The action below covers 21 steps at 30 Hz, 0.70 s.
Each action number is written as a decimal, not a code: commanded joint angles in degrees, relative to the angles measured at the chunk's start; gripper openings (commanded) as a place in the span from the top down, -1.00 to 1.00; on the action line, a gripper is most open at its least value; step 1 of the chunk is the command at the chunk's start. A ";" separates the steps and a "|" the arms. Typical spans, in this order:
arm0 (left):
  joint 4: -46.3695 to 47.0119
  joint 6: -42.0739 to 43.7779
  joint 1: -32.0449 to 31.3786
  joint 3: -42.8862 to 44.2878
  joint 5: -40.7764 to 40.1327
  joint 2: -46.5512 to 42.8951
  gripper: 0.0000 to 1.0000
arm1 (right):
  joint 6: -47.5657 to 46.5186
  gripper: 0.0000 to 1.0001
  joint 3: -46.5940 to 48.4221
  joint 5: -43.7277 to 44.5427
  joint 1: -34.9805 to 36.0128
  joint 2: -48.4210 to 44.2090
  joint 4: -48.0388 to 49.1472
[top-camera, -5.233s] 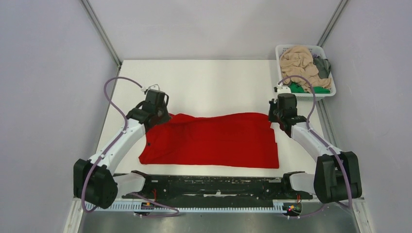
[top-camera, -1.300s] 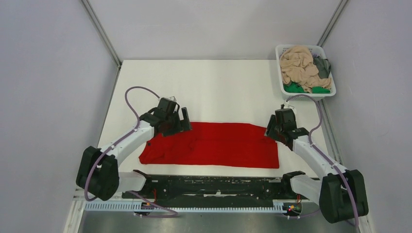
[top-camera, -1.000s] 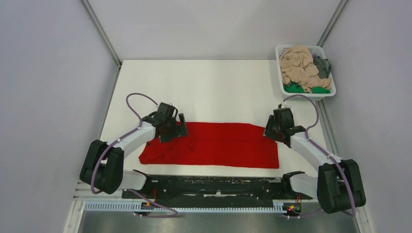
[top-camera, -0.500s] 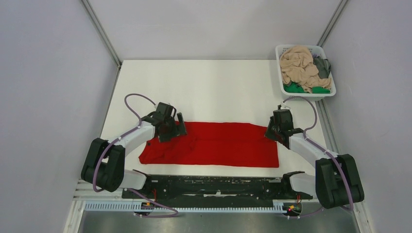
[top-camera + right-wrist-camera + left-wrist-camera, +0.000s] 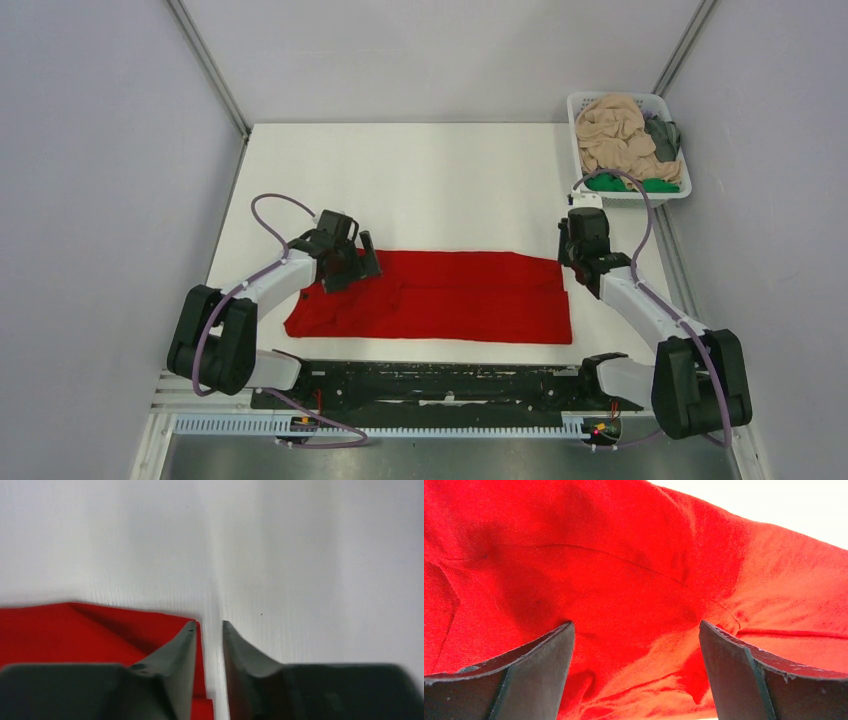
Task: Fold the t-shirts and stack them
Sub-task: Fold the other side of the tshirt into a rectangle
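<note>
A bright red t-shirt (image 5: 450,295) lies folded into a long flat band across the near half of the table. My left gripper (image 5: 362,258) hovers over its far left part, jaws wide open with only red cloth (image 5: 624,570) showing beneath the gap (image 5: 634,630). At the shirt's far right corner, my right gripper (image 5: 570,258) has its jaws a narrow slit apart (image 5: 209,625). White table shows through that slit, and the red corner (image 5: 75,635) lies at the left finger's tip. More t-shirts, peach-beige (image 5: 612,130), dark grey (image 5: 665,135) and green (image 5: 620,183), are bundled in the basket.
The white slotted basket (image 5: 575,110) stands at the far right corner. White table (image 5: 430,180) stretches behind the red shirt. Grey walls with metal posts close in the left, right and back. The black arm-mount rail (image 5: 440,380) runs along the near edge.
The right gripper has shifted slightly toward me, off the red shirt's corner, with its jaws a slit apart. The left gripper has opened wide and moved down.
</note>
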 commanded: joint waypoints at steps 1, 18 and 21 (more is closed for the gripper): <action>-0.27 -1.01 0.86 -0.65 -3.19 0.05 -0.99 | -8.99 0.30 1.01 1.62 -0.08 -4.29 -2.93; 0.69 -0.59 1.13 0.05 -3.45 1.57 -0.99 | 15.22 0.04 -1.48 -7.98 -0.53 -0.64 -4.60; 1.04 -0.79 1.18 -0.08 -3.14 1.95 -0.99 | 16.52 0.17 -2.08 -6.97 -0.69 0.44 -2.07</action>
